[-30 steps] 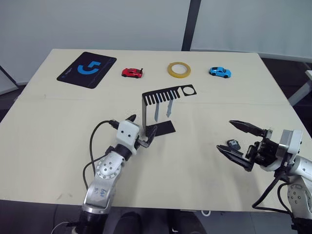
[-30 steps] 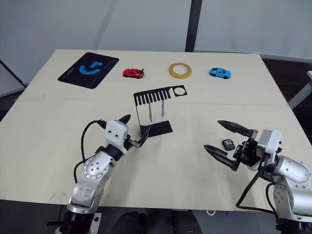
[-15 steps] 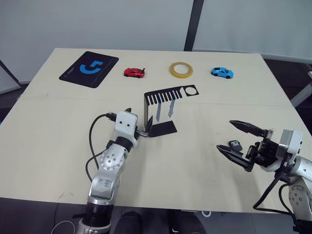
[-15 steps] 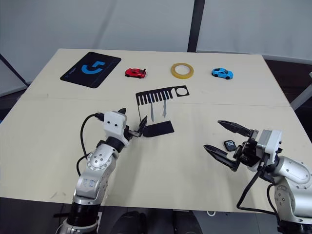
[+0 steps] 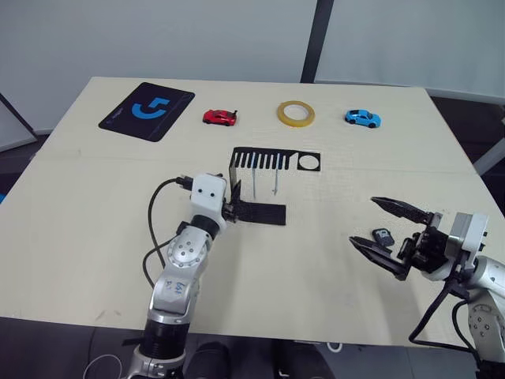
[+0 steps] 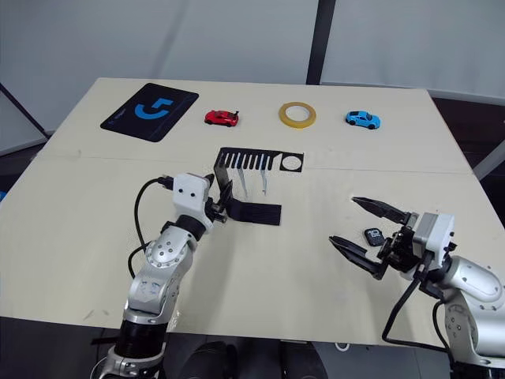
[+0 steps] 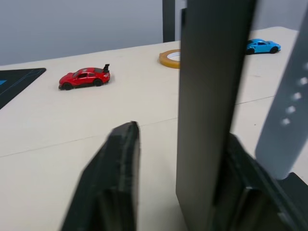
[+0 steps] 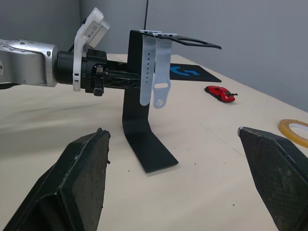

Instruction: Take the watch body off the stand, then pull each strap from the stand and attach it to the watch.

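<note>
1. Only marking I could read was a blue logo on the black mat (image 5: 147,110), far-left corner of the table (image 5: 95,237); no legible text anywhere.
2. Count: 1 stand (image 6: 237,185), 2 straps (image 8: 155,72), 1 watch body (image 6: 372,235), 2 toy cars, red car (image 5: 219,117) and blue car (image 5: 362,118), plus 1 yellow tape roll (image 5: 295,113) between them along the far edge.
3. Both straps hung side by side from the stand's slotted top plate, pale w/ small holes.
4. My left gripper (image 6: 221,204) was at the stand's upright; in the left wrist view the upright sat between the two fingers (image 7: 113,178). Couldn't tell whether they actually pinched it.
5. My right gripper (image 6: 363,233) was spread wide, fingers well apart, holding nothing.
6. Watch body lay on the table, off the stand, below the spread right fingers, near the right edge.
</note>
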Motion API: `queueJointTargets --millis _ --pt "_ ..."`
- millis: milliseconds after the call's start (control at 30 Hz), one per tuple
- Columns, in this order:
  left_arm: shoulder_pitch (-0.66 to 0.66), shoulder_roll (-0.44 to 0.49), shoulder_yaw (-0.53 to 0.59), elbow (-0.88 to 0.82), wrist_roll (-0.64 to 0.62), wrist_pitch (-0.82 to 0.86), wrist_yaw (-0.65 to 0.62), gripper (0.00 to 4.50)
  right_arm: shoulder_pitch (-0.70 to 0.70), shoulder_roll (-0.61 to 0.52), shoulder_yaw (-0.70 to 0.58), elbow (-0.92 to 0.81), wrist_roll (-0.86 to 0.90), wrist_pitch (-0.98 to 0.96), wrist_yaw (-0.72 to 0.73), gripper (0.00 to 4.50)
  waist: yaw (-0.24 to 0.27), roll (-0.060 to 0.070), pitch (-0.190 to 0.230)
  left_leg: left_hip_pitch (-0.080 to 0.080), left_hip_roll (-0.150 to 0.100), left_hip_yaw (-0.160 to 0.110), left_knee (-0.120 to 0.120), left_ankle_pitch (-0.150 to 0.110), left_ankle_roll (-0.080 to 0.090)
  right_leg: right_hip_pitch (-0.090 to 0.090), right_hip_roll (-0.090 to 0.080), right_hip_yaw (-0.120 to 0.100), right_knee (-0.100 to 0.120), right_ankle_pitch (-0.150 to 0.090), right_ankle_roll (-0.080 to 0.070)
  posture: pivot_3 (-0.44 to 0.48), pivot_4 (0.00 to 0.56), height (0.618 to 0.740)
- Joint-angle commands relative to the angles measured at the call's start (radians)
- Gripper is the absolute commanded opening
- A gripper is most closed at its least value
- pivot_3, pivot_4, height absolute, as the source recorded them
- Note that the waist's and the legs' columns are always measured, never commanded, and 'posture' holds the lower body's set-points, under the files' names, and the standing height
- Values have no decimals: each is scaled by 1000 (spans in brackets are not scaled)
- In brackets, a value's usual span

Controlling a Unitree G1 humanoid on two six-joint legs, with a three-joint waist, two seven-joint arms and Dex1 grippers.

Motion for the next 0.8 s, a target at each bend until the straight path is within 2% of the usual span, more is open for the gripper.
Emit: queueJointTargets --millis 33,67,200,333,467,633,800 --pt "-27 -9 -13 -25 -9 -12 -17 342 10 3 -20 -42 -2 -13 -23 4500 0 0 0 0 0 0 0 0 0 0 0 0 0 0 0 0 150 740" --pt "-30 -10 -15 -27 -9 -10 -21 40 14 7 -17 -47 -5 -12 -29 4500 0 0 0 0 0 0 0 0 0 0 0 0 0 0 0 0 150 740" --pt "-46 -23 -3 -38 -12 24 -7 40 32 28 0 -84 -33 7 -95 4500 0 0 0 0 0 0 0 0 0 0 0 0 0 0 0 0 150 740" --pt "-71 -37 8 -48 -1 50 18 40 36 60 52 -183 -108 111 -280 4500 -1 0 0 0 0 0 0 0 0 0 0 0 0 0 0 0 150 740" --pt "-85 -48 0 -35 32 57 59 40 3 116 164 -291 -188 275 -486 4500 -1 0 0 -1 0 0 0 0 -1 -2 0 0 0 0 0 0 150 740" --pt "-101 -51 -28 -4 111 76 121 40 -75 217 303 -349 -229 361 -603 4500 -1 0 0 -2 0 0 0 1 -2 -3 0 0 1 0 0 0 150 740" --pt "-96 -74 -20 -1 109 90 143 40 -163 336 440 -321 -324 397 -717 4500 -2 -1 0 -2 0 -1 0 1 -2 -3 0 0 1 0 0 0 150 740"
